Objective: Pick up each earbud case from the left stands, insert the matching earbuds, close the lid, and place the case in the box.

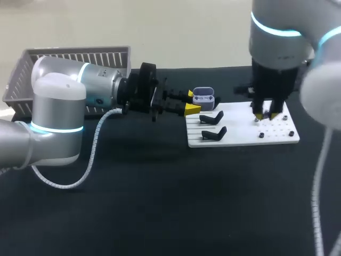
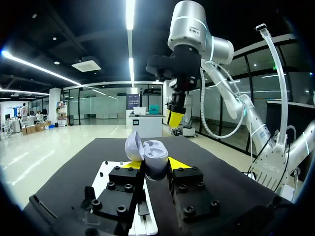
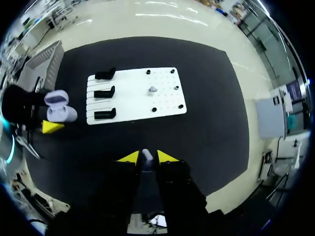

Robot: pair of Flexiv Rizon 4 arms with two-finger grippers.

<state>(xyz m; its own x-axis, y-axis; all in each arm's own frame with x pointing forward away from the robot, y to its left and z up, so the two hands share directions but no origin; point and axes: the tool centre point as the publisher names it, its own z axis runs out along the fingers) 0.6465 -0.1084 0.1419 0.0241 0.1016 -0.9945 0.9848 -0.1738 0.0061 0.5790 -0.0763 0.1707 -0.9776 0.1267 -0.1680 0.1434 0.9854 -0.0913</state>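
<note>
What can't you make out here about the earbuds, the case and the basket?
- Head view: what the right gripper holds is hidden by the gripper itself. The right wrist view shows only a small white tip.
- Case in the left gripper: too small in the head and right wrist views to tell whether its sockets are filled.
- Basket: its inside is hidden by its wall.

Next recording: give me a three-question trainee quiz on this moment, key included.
1. True or false: the lavender plastic earbud case held in the left end effector has its lid shut.
2. What is the right end effector gripping? A) a small white earbud B) a coin C) nothing
3. Fill in: a second white earbud lies on the white perforated ___.
Key: 1 false; 2 A; 3 board.
</note>
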